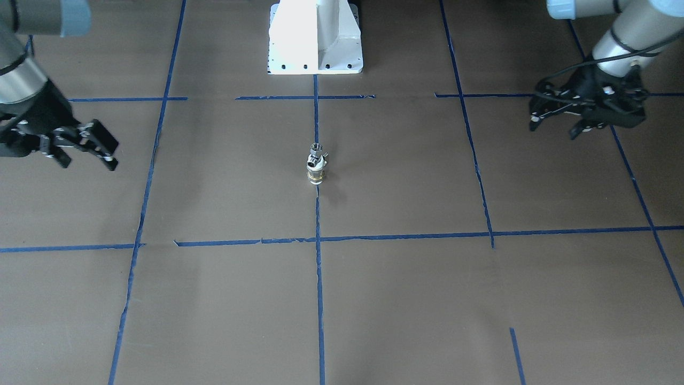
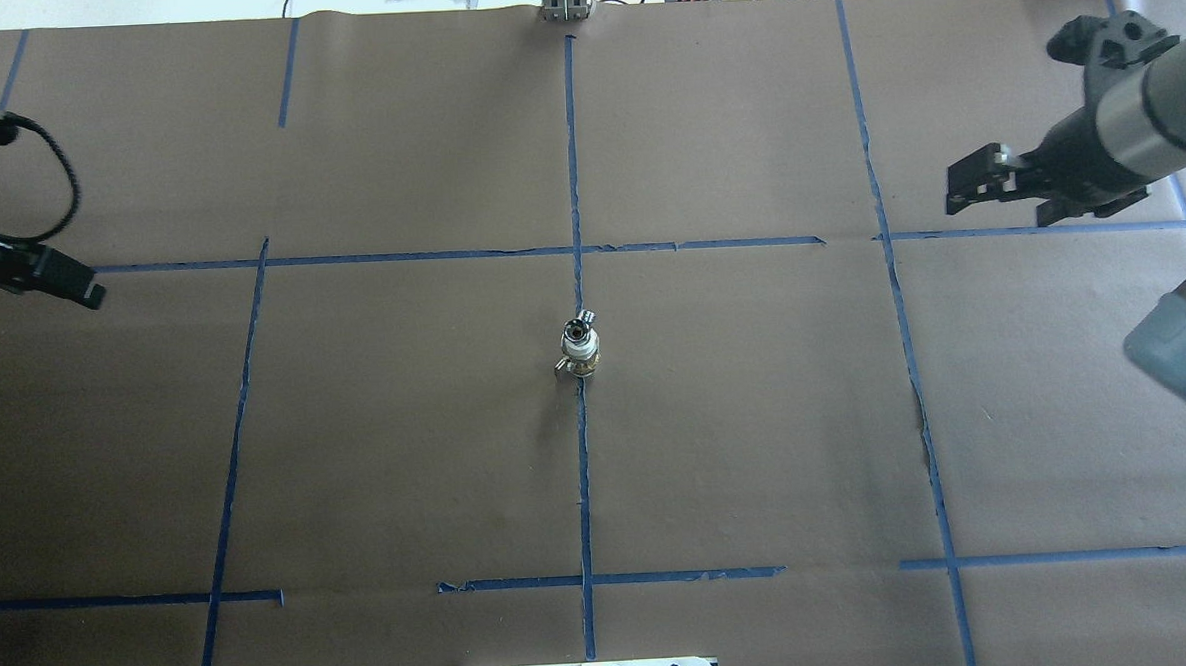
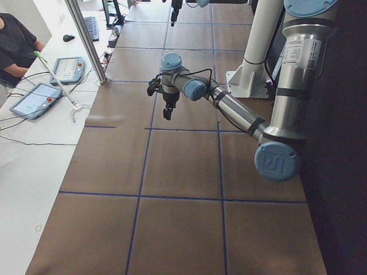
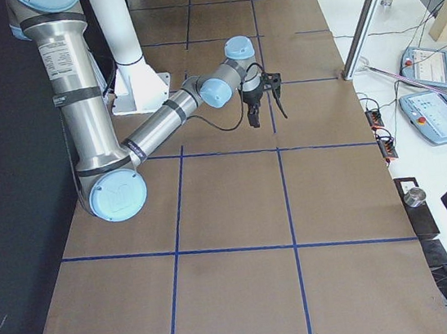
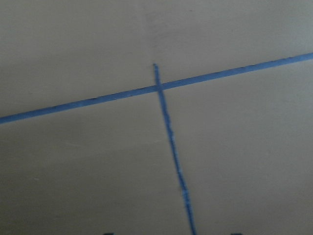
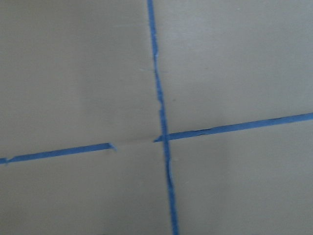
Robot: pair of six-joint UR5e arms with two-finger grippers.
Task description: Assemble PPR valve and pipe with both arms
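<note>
Tiny shiny chrome T-shaped PPR valve (image 1: 317, 151) sits on top of short white plastic pipe (image 1: 315, 174) w/ brass-grey band. The two are joined & stand upright at centre of brown paper-covered table (image 1: 406, 176), right on the middle blue tape line (image 1: 319, 278). Left gripper (image 1: 556, 129) hangs above table, well off to robot's left, fingers spread, gripping nothing. Right gripper (image 1: 88, 162) hangs well off on opp. side, fingers apart, also empty. Wrist cams: paper & tape crossings.
</note>
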